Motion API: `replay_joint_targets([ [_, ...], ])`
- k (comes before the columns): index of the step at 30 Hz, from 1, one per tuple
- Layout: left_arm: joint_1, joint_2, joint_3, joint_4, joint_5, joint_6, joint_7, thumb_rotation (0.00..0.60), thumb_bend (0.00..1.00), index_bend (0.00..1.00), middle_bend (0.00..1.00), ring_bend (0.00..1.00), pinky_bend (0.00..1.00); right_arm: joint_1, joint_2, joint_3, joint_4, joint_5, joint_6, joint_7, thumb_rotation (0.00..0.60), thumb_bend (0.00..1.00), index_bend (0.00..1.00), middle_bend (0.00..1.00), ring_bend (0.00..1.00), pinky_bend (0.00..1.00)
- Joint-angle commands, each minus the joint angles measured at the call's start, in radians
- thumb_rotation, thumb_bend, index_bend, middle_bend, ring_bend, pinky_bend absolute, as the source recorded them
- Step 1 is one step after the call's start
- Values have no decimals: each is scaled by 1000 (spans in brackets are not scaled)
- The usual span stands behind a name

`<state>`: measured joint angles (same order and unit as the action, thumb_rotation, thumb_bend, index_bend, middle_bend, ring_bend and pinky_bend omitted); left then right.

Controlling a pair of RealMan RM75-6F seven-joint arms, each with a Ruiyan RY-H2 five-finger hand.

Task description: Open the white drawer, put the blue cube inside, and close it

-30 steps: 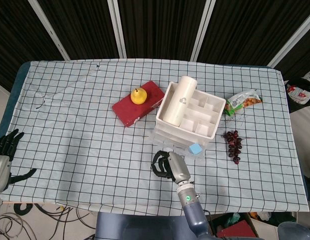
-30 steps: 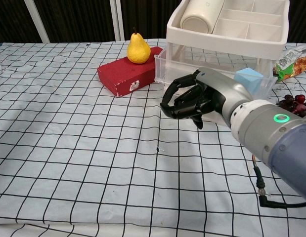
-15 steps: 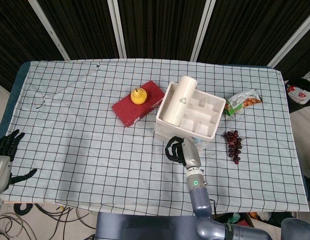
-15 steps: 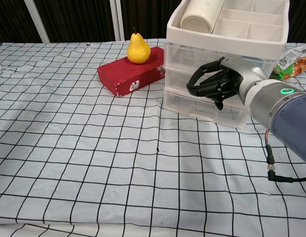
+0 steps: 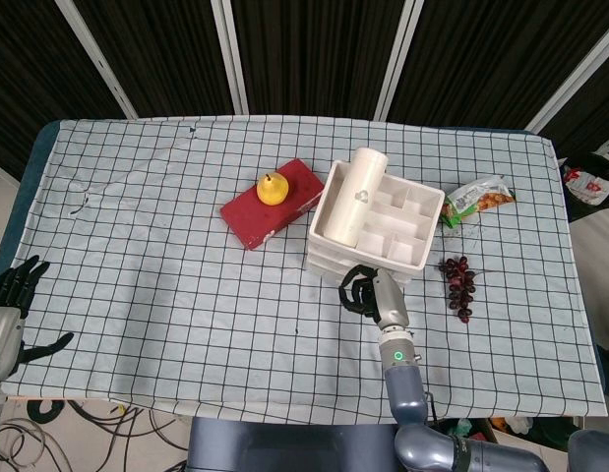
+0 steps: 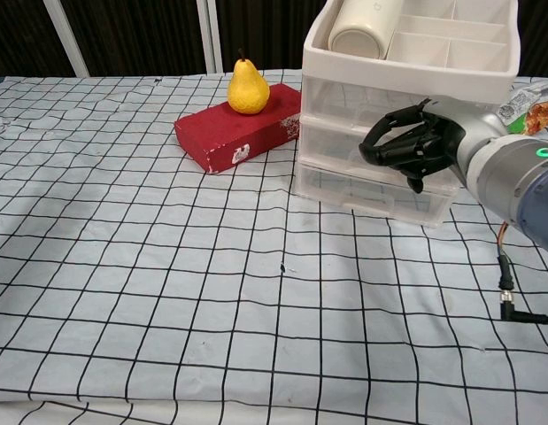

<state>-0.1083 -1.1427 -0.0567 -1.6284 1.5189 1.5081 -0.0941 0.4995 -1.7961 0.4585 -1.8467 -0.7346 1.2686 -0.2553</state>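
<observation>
With my right hand (image 6: 420,146) curled, fingers (image 6: 386,147) holding nothing, against the white drawer (image 6: 362,142), it looks flush; cube unseen, the task seems nearly finished.

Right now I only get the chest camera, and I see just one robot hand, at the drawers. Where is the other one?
Observer: In the head view, the left hand is beside the left edge of the checked cloth, near the front corner. Its fingers are apart and hold nothing.
Operator: Is the arm hiding anything to the right of the drawers from me?
Observer: Yes. A bunch of dark grapes lies on the cloth just right of the white drawer unit.
</observation>
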Motion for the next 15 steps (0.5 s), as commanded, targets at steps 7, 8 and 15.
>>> replay_joint_targets([
  [7, 2, 3, 1, 1, 2, 2, 3, 600, 53, 0, 0, 0, 0, -117, 218, -215, -180, -228, 15, 14, 600, 553, 778, 808, 843, 778],
  [8, 2, 3, 2, 2, 3, 3, 4, 600, 53, 0, 0, 0, 0, -130, 253, -237, -189, -264, 18, 13, 600, 554, 778, 805, 839, 775],
  [15, 3, 3, 2, 6, 5, 7, 19, 600, 53, 0, 0, 0, 0, -238, 538, -393, -142, -594, 110, 17, 600, 515, 662, 640, 685, 605],
])
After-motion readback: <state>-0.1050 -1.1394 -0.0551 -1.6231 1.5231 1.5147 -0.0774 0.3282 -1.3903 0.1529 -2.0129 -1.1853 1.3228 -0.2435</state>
